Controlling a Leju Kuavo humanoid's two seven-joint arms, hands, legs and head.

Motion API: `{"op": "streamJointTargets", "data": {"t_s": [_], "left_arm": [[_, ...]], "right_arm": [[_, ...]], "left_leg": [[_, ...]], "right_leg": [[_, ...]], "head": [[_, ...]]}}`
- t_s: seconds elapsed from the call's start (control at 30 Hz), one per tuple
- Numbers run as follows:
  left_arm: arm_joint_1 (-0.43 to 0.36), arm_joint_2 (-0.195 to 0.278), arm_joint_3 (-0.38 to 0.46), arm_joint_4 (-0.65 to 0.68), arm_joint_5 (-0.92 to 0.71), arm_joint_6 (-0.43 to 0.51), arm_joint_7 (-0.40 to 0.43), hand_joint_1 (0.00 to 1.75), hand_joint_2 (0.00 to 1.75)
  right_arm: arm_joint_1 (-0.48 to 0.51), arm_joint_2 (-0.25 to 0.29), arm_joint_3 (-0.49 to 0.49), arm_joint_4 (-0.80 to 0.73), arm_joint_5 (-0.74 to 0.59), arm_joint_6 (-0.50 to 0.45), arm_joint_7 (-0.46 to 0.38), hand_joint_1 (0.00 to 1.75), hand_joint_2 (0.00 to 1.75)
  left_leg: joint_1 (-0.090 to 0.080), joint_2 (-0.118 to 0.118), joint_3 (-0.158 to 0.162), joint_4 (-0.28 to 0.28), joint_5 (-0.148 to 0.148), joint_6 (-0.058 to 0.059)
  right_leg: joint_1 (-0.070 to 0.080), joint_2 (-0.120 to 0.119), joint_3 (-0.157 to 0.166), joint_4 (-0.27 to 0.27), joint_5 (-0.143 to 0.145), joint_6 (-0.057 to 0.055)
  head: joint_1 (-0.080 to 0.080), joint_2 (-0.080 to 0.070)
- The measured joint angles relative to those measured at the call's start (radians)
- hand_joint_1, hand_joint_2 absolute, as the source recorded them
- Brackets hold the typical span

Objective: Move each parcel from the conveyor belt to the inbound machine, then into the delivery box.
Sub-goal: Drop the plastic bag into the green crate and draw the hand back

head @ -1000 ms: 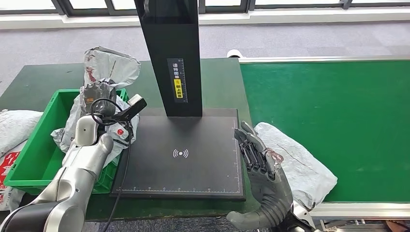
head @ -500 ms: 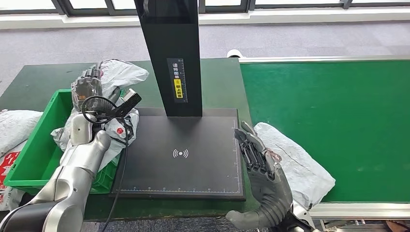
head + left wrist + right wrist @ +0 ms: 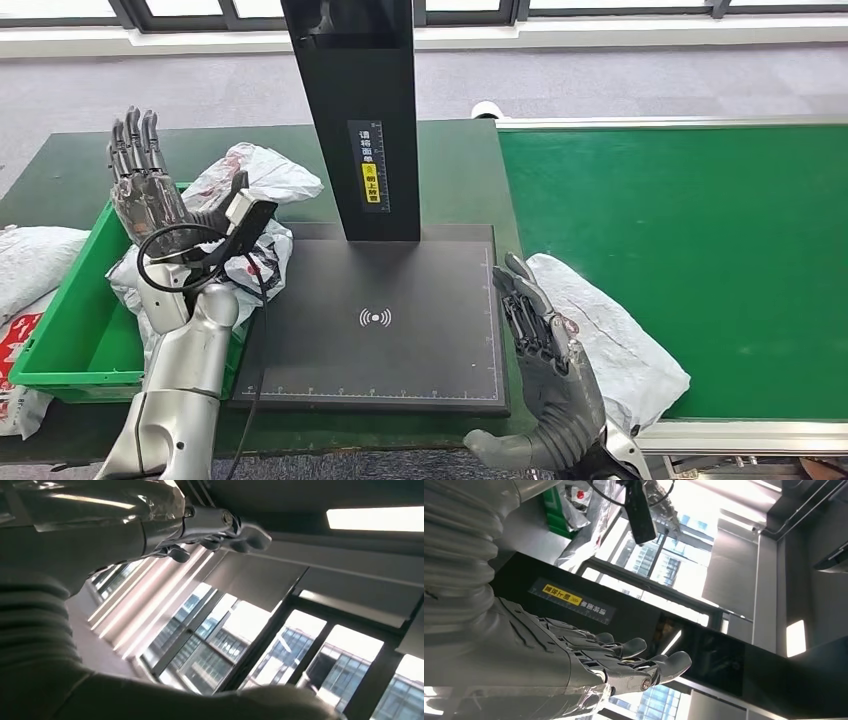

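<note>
Head view: the left hand (image 3: 140,180), empty, fingers spread, hovers upper left over the parcel (image 3: 250,215) in the green box (image 3: 75,310). The right hand (image 3: 545,350), empty and flat, hovers beside the next parcel (image 3: 620,340), lower right on the conveyor belt (image 3: 700,250); it should curl under its edge.

Right wrist view: fingers (image 3: 624,655) extended, nothing held.

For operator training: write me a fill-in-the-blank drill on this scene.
1. The left hand is raised, fingers spread, holding ____.
2. The crumpled parcel lies at the edge of the ____ bin.
3. The right hand hovers beside the parcel on the ____ belt.
Missing: nothing; green; conveyor
</note>
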Motion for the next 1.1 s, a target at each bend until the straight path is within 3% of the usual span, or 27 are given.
{"op": "streamJointTargets", "data": {"t_s": [0.17,0.4,0.5,0.6,0.7,0.77,0.83,0.9,0.97,1.1], "left_arm": [[0.046,-0.039,0.015,-0.127,-0.004,0.001,0.001,0.00,0.00],[0.049,-0.048,0.037,-0.176,-0.003,0.000,-0.019,0.00,0.00],[0.046,-0.069,0.097,-0.222,0.071,0.001,-0.156,0.00,0.00],[0.048,-0.100,0.181,-0.279,0.269,0.001,-0.337,0.00,0.00],[0.122,-0.114,0.182,-0.359,0.572,-0.012,-0.371,0.00,0.00],[0.213,-0.110,0.121,-0.438,0.798,-0.101,-0.348,0.00,0.00],[0.315,-0.099,0.026,-0.519,0.966,-0.302,-0.335,0.00,0.00],[0.402,-0.089,-0.070,-0.585,1.034,-0.499,-0.340,0.00,0.00],[0.459,-0.080,-0.143,-0.633,1.047,-0.610,-0.353,0.00,0.00],[0.541,-0.066,-0.244,-0.693,0.994,-0.785,-0.382,0.00,1.75]], "right_arm": [[0.006,0.000,0.000,0.000,0.002,-0.002,0.000,0.00,1.75],[0.006,0.000,0.000,0.000,0.002,-0.002,0.000,0.00,1.75],[0.006,0.000,0.000,0.002,0.005,-0.010,0.000,0.00,1.75],[0.006,0.000,-0.002,0.009,0.021,-0.029,0.000,0.00,1.75],[0.013,0.009,-0.026,0.028,0.080,-0.066,0.001,0.00,1.75],[0.034,0.032,-0.070,0.043,0.184,-0.125,0.014,0.00,1.75],[0.067,0.069,-0.149,0.054,0.305,-0.200,0.036,0.00,1.75],[0.093,0.102,-0.239,0.063,0.372,-0.242,0.049,0.00,1.75],[0.105,0.129,-0.307,0.074,0.425,-0.268,0.076,0.00,1.75],[0.085,0.167,-0.420,0.142,0.688,-0.380,0.268,0.00,1.75]], "left_leg": [[0.001,0.000,0.000,0.000,0.000,0.000],[0.001,-0.001,0.000,0.000,0.002,-0.001],[0.001,-0.001,0.000,0.000,0.002,-0.001],[0.001,-0.001,0.000,0.000,0.001,0.000],[0.001,0.000,0.001,0.000,0.000,0.000],[0.001,0.000,0.001,0.000,-0.001,0.000],[0.001,-0.003,0.000,0.000,-0.002,0.002],[0.001,-0.006,-0.001,0.000,-0.003,0.002],[0.000,-0.005,-0.001,0.000,-0.003,0.002],[-0.002,-0.003,0.000,0.000,-0.004,0.003]], "right_leg": [[0.000,0.000,0.000,0.000,0.000,0.000],[0.002,-0.001,0.000,0.000,0.000,0.000],[0.002,-0.001,0.000,0.000,0.001,-0.001],[0.001,-0.001,0.000,0.000,0.000,0.000],[0.001,0.000,0.000,0.000,0.000,0.000],[0.001,0.000,0.000,0.000,-0.002,0.000],[0.001,-0.004,0.000,0.000,-0.004,0.001],[0.000,-0.008,0.001,0.000,-0.006,0.002],[-0.001,-0.006,0.001,0.000,-0.005,0.002],[-0.001,-0.004,0.001,0.000,-0.005,0.003]], "head": [[0.000,0.000],[0.000,0.000],[0.000,0.000],[0.000,0.000],[0.000,0.000],[0.000,0.000],[0.000,0.000],[0.000,0.000],[0.000,0.000],[0.000,0.000]]}}
